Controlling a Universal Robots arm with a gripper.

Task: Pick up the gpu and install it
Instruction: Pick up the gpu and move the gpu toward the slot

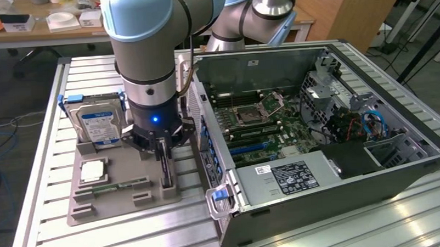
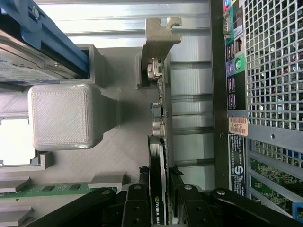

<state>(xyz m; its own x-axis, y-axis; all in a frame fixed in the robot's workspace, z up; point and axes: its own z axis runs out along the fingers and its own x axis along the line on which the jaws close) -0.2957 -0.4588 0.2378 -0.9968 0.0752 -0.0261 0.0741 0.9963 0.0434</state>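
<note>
Card: gpu [image 1: 167, 172] [image 2: 157, 146], a thin dark green-black circuit board with a pale metal bracket at one end. Standing on edge in a slot along the tray's three o'clock side (clock read on the exterior view), just beside the case's rear panel.
Tool: black two-fingered tool [image 1: 164, 153] [image 2: 159, 182], narrowed onto the gpu with one finger against each face.
Arm: grey and pale-blue robot arm [image 1: 155, 43], reaching straight down over the tray.
Tray: grey ridged plastic holder tray [image 1: 113, 207] [image 2: 123, 156], flat on the bench, at nine o'clock from the case.
Hard drive: boxy silver drive with blue-white label [image 1: 99, 125] [image 2: 23, 61] in a blue carrier, upright at the tray's eleven o'clock corner.
Memory: narrow green memory stick [image 1: 112, 187] [image 2: 47, 190], at seven o'clock from the tool.
Chip: square silver processor [image 1: 92, 171], at nine o'clock from the tool.
Case: open black-and-grey computer tower [image 1: 354, 190] [image 2: 274, 61], lying on its side with the green motherboard facing up.
Bench: slatted aluminium bench [image 1: 99, 237] [image 2: 118, 19], under tray and case.
</note>
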